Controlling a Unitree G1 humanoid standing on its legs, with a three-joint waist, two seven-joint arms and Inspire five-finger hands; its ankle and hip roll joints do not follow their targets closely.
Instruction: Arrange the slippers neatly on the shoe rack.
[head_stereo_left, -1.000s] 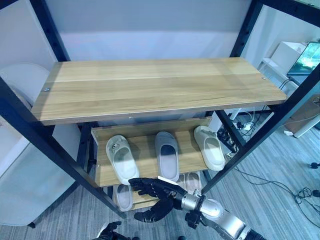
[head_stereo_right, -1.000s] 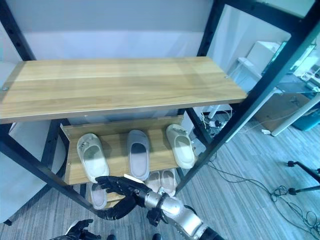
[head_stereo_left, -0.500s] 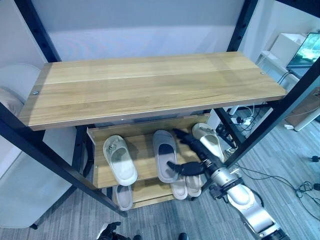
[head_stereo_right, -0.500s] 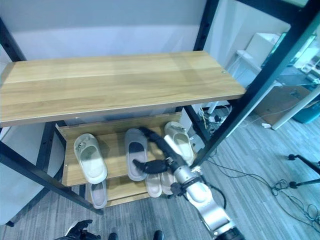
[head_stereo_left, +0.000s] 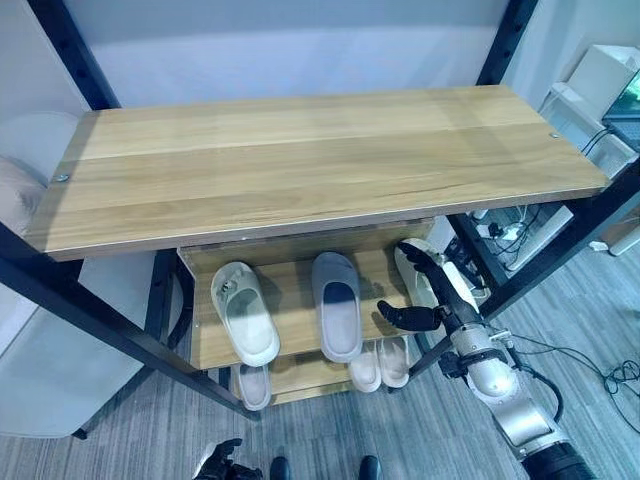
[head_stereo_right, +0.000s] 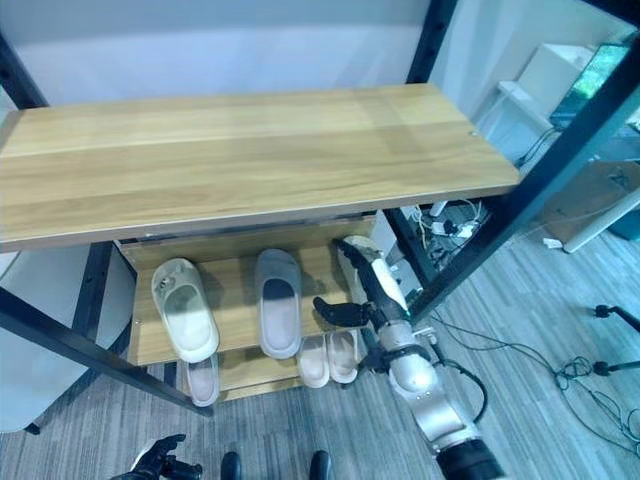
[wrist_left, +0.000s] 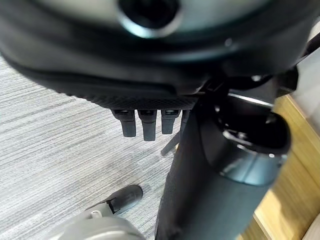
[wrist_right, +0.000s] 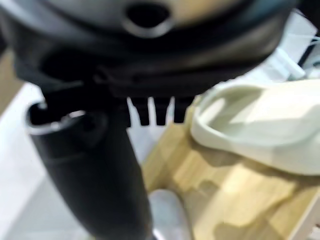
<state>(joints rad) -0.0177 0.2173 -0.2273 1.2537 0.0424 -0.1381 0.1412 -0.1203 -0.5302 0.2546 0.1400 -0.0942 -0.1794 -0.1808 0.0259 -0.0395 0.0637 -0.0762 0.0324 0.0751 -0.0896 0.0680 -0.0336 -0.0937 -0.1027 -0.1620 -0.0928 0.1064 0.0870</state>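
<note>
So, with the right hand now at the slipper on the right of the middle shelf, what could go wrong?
1. The right hand is open over the cream slipper, which lies near the shelf's right edge by the black post; a sideways push might tip it off.
2. The thumb reaches toward the grey slipper and could nudge it askew.

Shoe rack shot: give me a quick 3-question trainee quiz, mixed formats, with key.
1. True or false: the right hand is at the cream slipper on the right end of the middle shelf.
2. Which slipper lies in the middle of that shelf? A) grey slipper B) black one C) red one
3. Fill in: the small pale pair sits on the ____ shelf.

Key: 1 true; 2 A; 3 bottom.
</note>
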